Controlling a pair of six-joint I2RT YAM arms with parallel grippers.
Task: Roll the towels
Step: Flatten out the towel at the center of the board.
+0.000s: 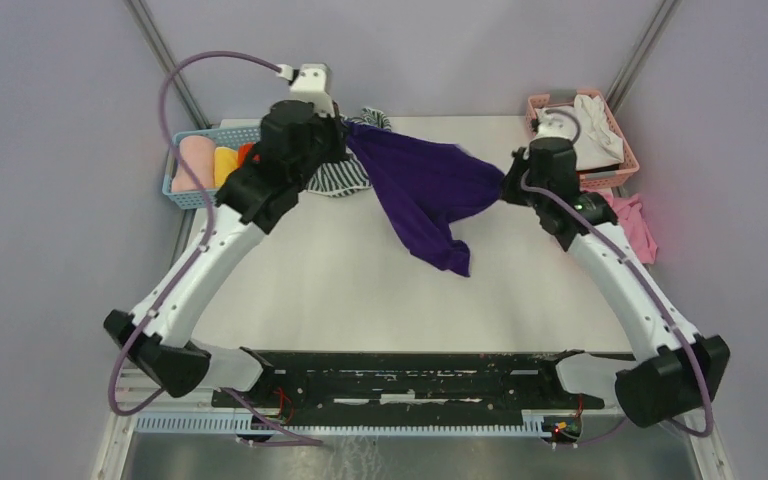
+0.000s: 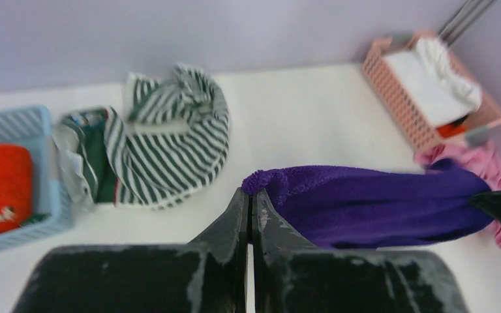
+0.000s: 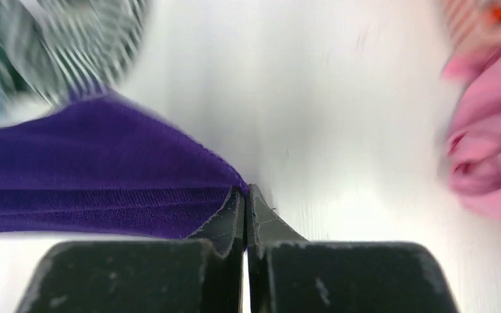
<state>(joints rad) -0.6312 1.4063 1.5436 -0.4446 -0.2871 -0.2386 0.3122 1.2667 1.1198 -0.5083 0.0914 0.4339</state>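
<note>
Cloth, deep purple [image 1: 425, 190] [image 2: 378, 205] [image 3: 91, 182], hangs in the air over the far half of the counter [image 1: 360, 290], strung between both tools. One corner is at the left tool [image 1: 347, 128] [image 2: 249, 195] and the opposite end at the right tool [image 1: 506, 186] [image 3: 245, 193]. The top edge runs fairly taut between them. The middle sags, and a loose flap droops toward the near centre; can't tell if the flap touches the counter.

Left tool: jaws pinched together on the bunched purple corner, no gap visible in the left wrist view. Right tool: jaws also closed tight, with the purple edge nipped at the tips.

Left arm: base at near left, long link angled up and inward, wrist high over the far-left area. Right arm: mirror pose from near right, elbow bent, wrist aimed inward at the cloth end.

Striped towel [image 1: 340, 183] [image 2: 169, 143], green and white, lies crumpled on the counter at far left. It is below the left wrist and apart from the purple cloth; it's only a blur in the right wrist view.

Blue basket [image 1: 205, 133] [image 2: 13, 117] is just left of the striped towel, with rolled items inside, one of them orange [image 2: 0, 182]. Pink basket [image 1: 622, 168] [image 2: 398, 98] at the far right corner holds a white cloth [image 1: 590, 135] [image 2: 430, 81]. Pink cloth [image 1: 635, 225] [image 2: 489, 166] [image 3: 489, 150] is heaped beside it, near the right wrist.
</note>
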